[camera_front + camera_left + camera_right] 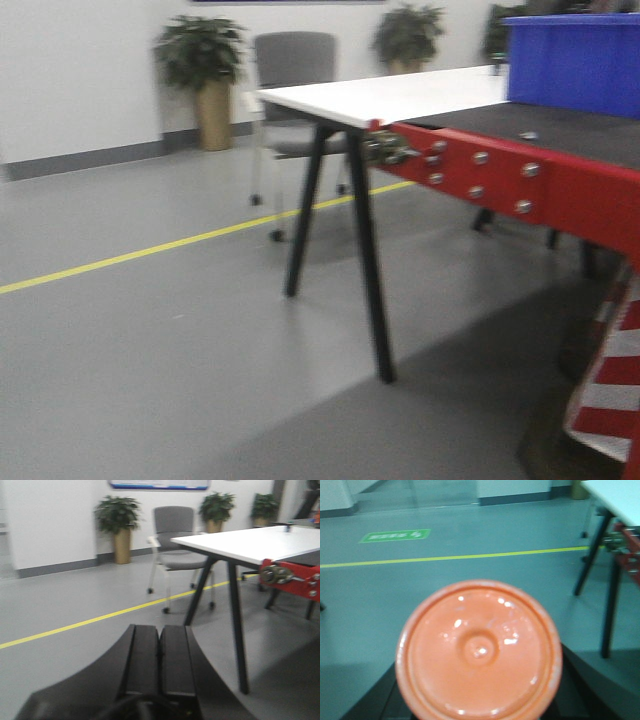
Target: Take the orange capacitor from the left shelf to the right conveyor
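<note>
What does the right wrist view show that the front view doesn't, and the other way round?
Only the right wrist view: the orange capacitor, top-on and close, and a green floor sign. Only the front view: the conveyor's dark belt, a blue bin, a chair. Both: the yellow floor line, the white table.

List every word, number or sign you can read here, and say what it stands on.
No text is readable.
White lettering on the green floor sign: too blurred.
The blue-framed wall board: cut off, illegible.
The orange capacitor: only its blank top shows.
</note>
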`<state>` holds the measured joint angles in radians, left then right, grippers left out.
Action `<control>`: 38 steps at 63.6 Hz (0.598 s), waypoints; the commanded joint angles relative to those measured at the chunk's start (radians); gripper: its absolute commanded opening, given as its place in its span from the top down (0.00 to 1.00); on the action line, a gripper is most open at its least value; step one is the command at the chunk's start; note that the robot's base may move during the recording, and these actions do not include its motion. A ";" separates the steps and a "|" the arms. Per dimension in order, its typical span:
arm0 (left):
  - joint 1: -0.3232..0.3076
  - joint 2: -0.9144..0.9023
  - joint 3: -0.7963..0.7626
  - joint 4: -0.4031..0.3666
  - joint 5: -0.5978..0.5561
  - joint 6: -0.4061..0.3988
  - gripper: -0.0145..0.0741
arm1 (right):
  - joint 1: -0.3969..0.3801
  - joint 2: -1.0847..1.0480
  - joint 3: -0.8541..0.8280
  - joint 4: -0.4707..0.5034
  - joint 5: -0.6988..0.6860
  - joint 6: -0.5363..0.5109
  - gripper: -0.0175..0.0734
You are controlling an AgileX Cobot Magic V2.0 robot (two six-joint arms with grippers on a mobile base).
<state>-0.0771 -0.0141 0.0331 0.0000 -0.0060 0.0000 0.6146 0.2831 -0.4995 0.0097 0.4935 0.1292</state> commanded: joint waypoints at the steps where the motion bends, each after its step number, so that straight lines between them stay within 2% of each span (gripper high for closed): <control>1: -0.002 0.010 -0.008 -0.005 -0.084 0.000 0.95 | -0.004 0.011 -0.028 -0.010 -0.089 -0.007 0.75; 38: -0.002 0.010 -0.008 -0.005 -0.084 0.000 0.95 | -0.004 0.011 -0.028 -0.010 -0.089 -0.007 0.75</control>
<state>-0.0771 -0.0141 0.0331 0.0000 -0.0060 0.0000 0.6146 0.2831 -0.4995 0.0097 0.4935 0.1292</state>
